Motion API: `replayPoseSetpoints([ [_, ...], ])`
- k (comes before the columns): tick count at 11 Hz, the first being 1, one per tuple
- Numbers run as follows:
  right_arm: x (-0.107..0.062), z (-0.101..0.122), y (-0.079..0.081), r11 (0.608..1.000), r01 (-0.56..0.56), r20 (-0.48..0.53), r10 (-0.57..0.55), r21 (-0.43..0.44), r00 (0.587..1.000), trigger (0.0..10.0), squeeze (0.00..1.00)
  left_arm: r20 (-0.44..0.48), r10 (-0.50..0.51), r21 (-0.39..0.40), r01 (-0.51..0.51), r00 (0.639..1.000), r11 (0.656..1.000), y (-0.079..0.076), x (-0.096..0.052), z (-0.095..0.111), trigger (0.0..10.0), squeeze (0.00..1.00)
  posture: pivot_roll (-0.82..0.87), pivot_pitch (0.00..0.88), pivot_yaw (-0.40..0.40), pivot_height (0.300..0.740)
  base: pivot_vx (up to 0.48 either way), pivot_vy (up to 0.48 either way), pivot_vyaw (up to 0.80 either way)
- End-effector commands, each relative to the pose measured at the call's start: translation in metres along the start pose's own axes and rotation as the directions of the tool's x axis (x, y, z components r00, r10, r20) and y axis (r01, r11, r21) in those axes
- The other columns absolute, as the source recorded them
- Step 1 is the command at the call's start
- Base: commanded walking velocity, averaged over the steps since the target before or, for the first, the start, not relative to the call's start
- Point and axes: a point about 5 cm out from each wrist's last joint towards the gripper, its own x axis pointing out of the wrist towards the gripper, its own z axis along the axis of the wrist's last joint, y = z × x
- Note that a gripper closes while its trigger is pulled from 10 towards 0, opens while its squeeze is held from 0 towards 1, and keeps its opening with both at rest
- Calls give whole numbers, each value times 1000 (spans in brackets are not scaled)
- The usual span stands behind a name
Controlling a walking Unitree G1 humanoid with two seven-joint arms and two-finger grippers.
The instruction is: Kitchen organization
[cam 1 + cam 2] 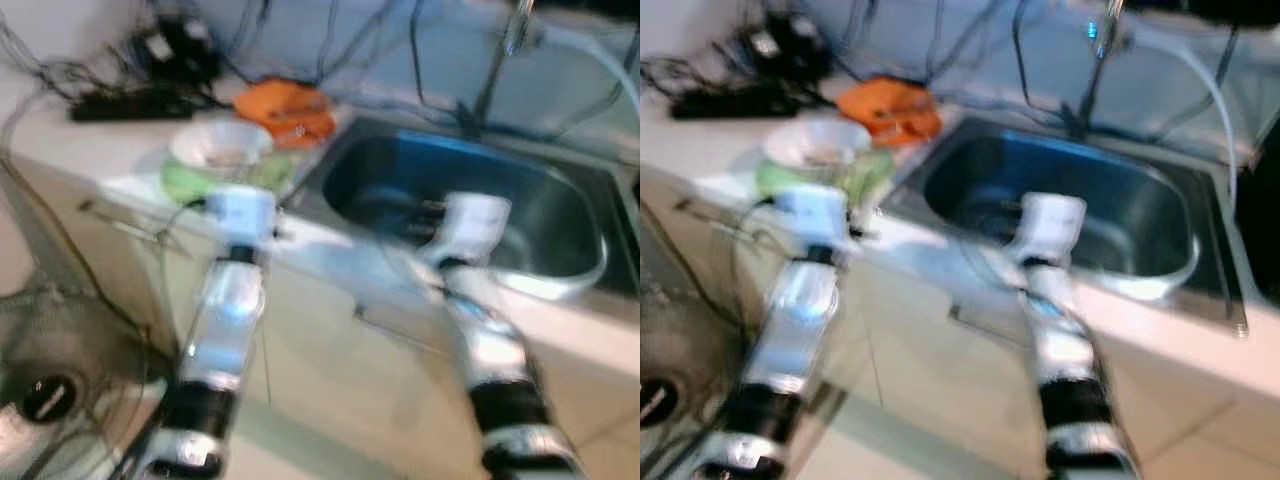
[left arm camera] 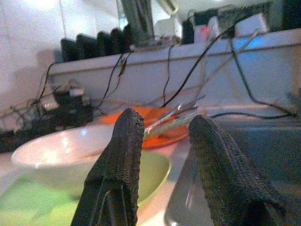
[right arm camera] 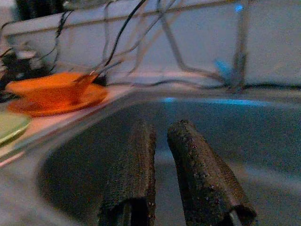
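Note:
A white bowl (image 1: 220,145) rests on a green plate (image 1: 185,182) on the counter left of the steel sink (image 1: 560,215). Behind them is an orange bowl on an orange plate (image 1: 285,112) holding utensils. My left gripper (image 2: 164,125) is open and empty, held at the counter's front edge just short of the white bowl (image 2: 61,150). Over the sink's front rim my right gripper (image 3: 162,127) points into the basin (image 3: 282,155), its fingers a narrow gap apart with nothing between them. The eye views are blurred.
A faucet (image 1: 515,30) and a white hose (image 1: 610,70) stand behind the sink. A black power strip (image 1: 130,102) and tangled cables lie at the counter's back left. A floor fan (image 1: 45,395) stands low on the left beside the cabinet front (image 1: 330,350).

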Motion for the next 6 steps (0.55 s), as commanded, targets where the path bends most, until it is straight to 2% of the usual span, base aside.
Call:
replayPoseSetpoints([
  [1, 2, 3, 12, 999, -30, 12, 30, 20, 999, 10000, 0, 13, 29, 15, -29, 1000, 999, 11, 2, 3, 10000, 0, 201, 0, -42, 740, 296, 0, 0],
  [4, 3, 2, 12, 999, -24, 11, 24, 34, 1000, 10000, 0, 27, 10, 18, -11, 1000, 1000, 9, 1, 6, 10000, 0, 204, 0, -43, 740, 295, 0, 0],
  [6, 3, 2, 12, 998, -20, 8, 20, 56, 1000, 10000, 0, 28, -1, 16, 0, 1000, 1000, 7, 1, 7, 10000, 0, 203, 0, -43, 740, 298, 0, -613],
])
